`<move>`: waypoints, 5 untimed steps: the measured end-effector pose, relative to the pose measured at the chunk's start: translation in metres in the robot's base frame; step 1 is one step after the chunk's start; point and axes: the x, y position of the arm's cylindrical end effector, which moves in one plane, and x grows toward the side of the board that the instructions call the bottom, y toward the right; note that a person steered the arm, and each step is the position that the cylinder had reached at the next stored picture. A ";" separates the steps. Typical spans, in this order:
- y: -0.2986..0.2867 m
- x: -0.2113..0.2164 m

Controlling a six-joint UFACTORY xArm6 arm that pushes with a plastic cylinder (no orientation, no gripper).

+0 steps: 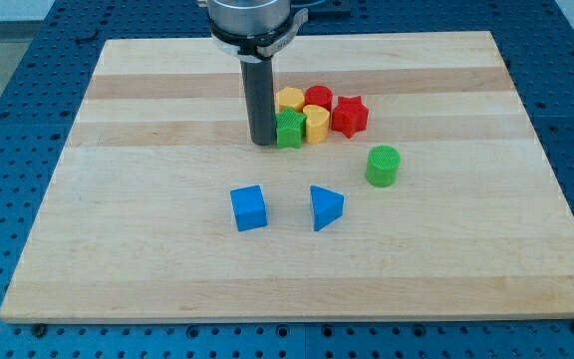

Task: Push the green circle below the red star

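The green circle (383, 166) stands on the wooden board, right of centre. The red star (349, 115) sits above it and slightly to the left, at the right end of a cluster of blocks. My tip (263, 143) rests on the board at the left side of that cluster, right beside a green star-like block (289, 130). The tip is well to the left of the green circle and a little higher in the view.
The cluster also holds a yellow block (289, 99), a red round block (318, 97) and a yellow block (316, 124). A blue cube (249, 208) and a blue triangle (325, 206) lie lower, near the board's middle. The board's edge (297, 317) runs along the view's bottom.
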 end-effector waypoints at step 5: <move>0.085 0.060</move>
